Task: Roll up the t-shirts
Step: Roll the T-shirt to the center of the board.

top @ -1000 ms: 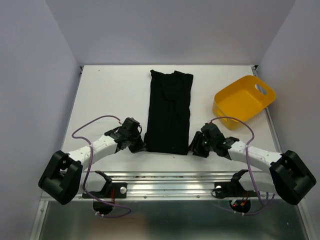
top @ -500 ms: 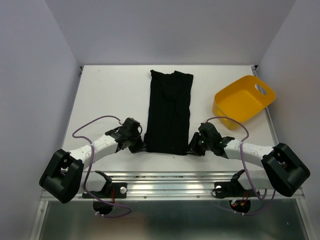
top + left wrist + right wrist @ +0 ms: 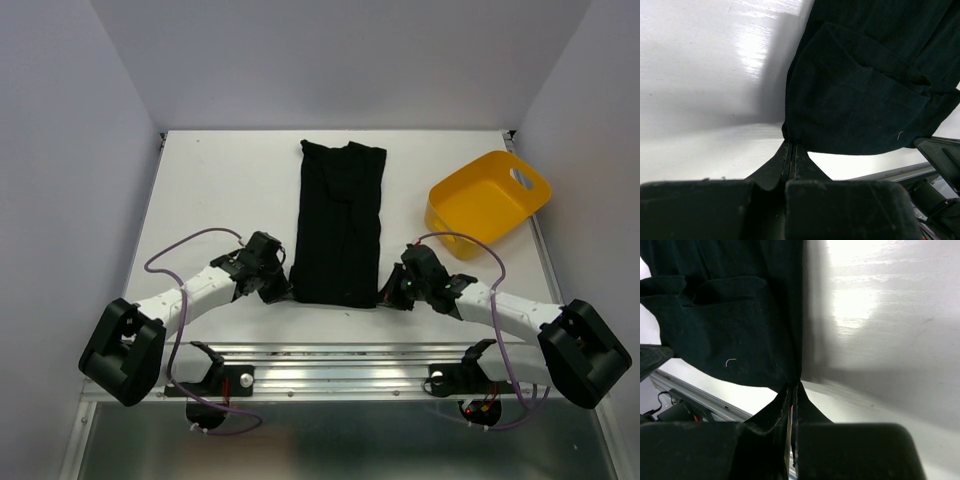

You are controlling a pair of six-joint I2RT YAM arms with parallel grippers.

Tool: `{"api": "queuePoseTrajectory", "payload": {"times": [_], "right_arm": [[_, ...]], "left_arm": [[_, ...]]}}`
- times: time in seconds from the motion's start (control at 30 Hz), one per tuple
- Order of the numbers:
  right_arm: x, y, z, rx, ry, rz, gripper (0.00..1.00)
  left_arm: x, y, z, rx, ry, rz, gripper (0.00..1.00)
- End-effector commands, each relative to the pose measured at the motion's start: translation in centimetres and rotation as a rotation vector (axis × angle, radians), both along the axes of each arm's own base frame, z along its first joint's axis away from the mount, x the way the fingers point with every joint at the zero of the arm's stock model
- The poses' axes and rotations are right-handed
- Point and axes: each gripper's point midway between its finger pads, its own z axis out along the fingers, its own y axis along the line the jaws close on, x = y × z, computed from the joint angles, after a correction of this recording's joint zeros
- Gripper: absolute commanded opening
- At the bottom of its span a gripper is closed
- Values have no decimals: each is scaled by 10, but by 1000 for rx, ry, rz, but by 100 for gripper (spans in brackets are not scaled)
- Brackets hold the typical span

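One black t-shirt lies folded into a long strip down the middle of the white table. My left gripper is shut on the strip's near left corner, and the cloth rises from its closed tips. My right gripper is shut on the near right corner; the fabric is pinched at its tips. The near edge of the t-shirt is lifted slightly off the table between the two grippers.
A yellow plastic tub stands tilted at the right of the table, beyond my right arm. A metal rail runs along the table's near edge. Purple cables loop beside both arms.
My right gripper has shut on the near right corner of the t-shirt. The left gripper has kept its hold on the left corner and barely moved.
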Motion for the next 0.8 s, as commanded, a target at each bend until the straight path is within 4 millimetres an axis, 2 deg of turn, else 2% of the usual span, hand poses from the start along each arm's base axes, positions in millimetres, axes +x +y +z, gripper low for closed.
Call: {"api": "queuePoseTrajectory", "payload": {"times": [0.0,0.3,0.77], "right_arm": [[7,0,13,-11,-28,-23,1],[13,3,25,2,-36,-43,1],[25,5,39,-2,-49,-88,1]], "left_arm": [[3,-4,10,-7,25,16,0],[7,-16,27,-70,62,23,0],[27,-12,39,-121,80,71,0]]}}
